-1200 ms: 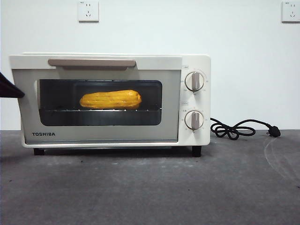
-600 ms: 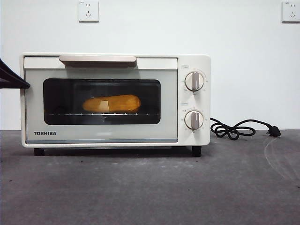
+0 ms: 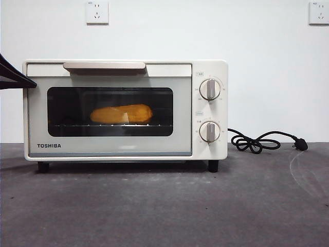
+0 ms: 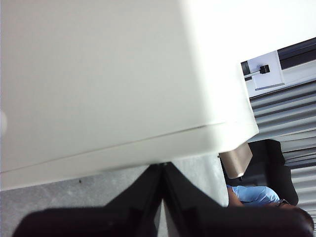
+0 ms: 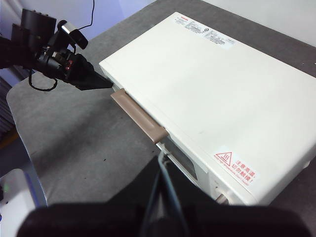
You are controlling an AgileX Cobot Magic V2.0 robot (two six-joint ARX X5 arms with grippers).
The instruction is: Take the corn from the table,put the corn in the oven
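**Desk:** Where does the corn [image 3: 121,113] sit?

**Photographer:** Inside the oven [image 3: 125,110], lying lengthwise on the wire rack and seen dimly through the dark glass of the door [image 3: 110,111]. The door looks flush with the cream front, its beige handle [image 3: 104,65] along the top edge. The oven stands on the grey bench [image 3: 164,206], its black cord [image 3: 264,141] trailing off to one side.

**Desk:** And the 2 arms?

**Photographer:** The left tool [image 3: 15,78] is at the door's upper corner, close against it, its jaws pressed together and grasping nothing; whether it touches the door, I cannot tell. The right tool [image 5: 162,168] hangs above the oven's top, also clenched on nothing.

**Desk:** So what does finishing well call for?

**Photographer:** By my reading, only a check that the door has seated along its whole edge, with a light, square push at the corner if it has not. A shove off to one side could slide the oven on its feet. Then the left tool should back straight off, clear of the handle, so nothing snags and pulls the door open.
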